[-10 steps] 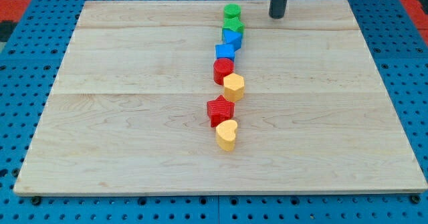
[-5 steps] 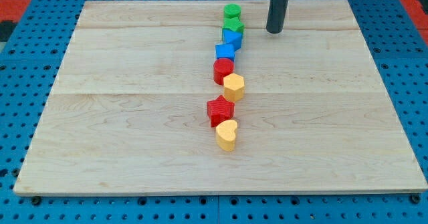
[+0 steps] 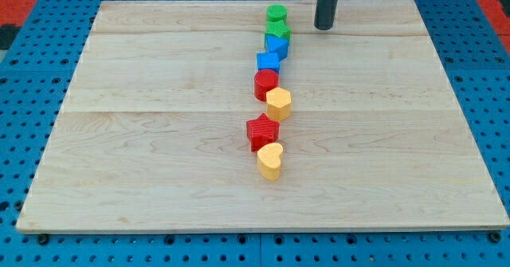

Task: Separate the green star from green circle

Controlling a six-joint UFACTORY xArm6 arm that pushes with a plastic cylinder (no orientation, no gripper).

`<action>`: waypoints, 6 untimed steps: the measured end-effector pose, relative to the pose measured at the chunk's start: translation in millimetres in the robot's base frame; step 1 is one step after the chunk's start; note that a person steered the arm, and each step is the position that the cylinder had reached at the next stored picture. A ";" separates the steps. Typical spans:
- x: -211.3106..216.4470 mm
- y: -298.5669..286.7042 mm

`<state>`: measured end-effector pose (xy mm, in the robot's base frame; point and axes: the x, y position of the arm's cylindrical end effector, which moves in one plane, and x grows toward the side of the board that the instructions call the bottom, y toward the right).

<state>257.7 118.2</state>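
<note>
The green circle (image 3: 276, 13) sits near the board's top edge, a little right of centre. The green star (image 3: 278, 33) lies just below it, with only a thin gap or touching. My tip (image 3: 323, 27) is on the board to the right of both, roughly level with the green star and apart from it by about one block width. The dark rod rises out of the view's top.
Below the green star runs a column of blocks: a blue block (image 3: 276, 46), a blue cube (image 3: 268, 61), a red block (image 3: 266, 84), a yellow block (image 3: 278, 104), a red star (image 3: 262, 131), a yellow heart (image 3: 270, 160). The wooden board (image 3: 143, 139) lies on a blue pegboard.
My tip moved down and slightly left, then back up a little, ending left of where it began. No block has moved.
</note>
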 end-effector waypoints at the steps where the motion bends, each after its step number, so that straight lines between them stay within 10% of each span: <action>1: 0.0 0.7; 3: 5.6 50.8; 6: 19.1 -30.5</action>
<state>276.7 87.7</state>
